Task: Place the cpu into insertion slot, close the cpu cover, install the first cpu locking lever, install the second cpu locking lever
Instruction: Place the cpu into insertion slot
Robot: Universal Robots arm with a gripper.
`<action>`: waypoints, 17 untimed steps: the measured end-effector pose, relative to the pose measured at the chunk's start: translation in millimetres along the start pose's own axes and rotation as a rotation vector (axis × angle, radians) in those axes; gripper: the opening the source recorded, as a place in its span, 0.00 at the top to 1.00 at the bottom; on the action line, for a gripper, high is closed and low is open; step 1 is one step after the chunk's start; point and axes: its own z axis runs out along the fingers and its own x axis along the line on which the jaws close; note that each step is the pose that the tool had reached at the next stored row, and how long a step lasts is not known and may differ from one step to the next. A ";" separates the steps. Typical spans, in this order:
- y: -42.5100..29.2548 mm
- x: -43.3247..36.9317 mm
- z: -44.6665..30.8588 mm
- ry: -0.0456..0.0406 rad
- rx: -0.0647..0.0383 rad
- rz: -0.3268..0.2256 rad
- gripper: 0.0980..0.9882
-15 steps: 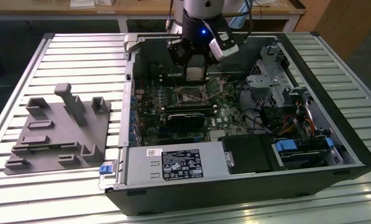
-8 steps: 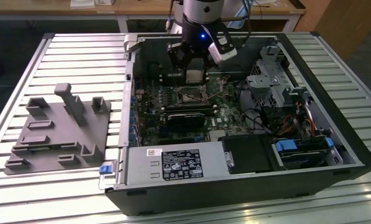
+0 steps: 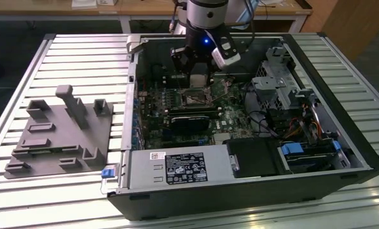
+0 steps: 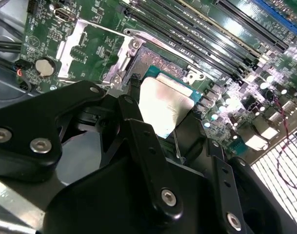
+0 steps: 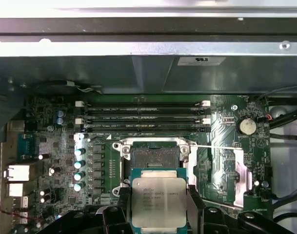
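My gripper [image 3: 199,78] hangs inside the open computer case, shut on the cpu [image 5: 158,202], a thin square chip with a pale metal face. Black fingers [image 5: 123,197] press on two opposite edges of it. The cpu [image 4: 163,105] hovers just above and slightly to one side of the insertion slot [image 5: 154,157], whose dark contact field is bare. That slot [image 4: 154,64] sits on the green board [image 3: 224,117]. The cpu cover [image 5: 238,161], a silvery frame with a window, lies flipped open beside the slot; it is the cover [image 4: 120,57] in the second wrist view too. A thin lever rod [image 5: 211,146] stands raised across the slot.
Long memory slots [image 5: 143,114] run beside the socket. A black graphics card [image 3: 189,119] lies nearer the case front, then a labelled power supply box [image 3: 176,169]. A drive cage and cables [image 3: 284,86] fill the exterior view's right. A grey fixture plate [image 3: 56,133] sits outside on the slatted table.
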 end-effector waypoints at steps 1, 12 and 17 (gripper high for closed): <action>0.3 0.0 1.4 -0.0001 0.001 0.000 0.51; 3.6 0.2 15.1 -0.0004 0.020 0.000 0.51; 5.5 0.2 19.2 -0.0005 0.020 0.000 0.51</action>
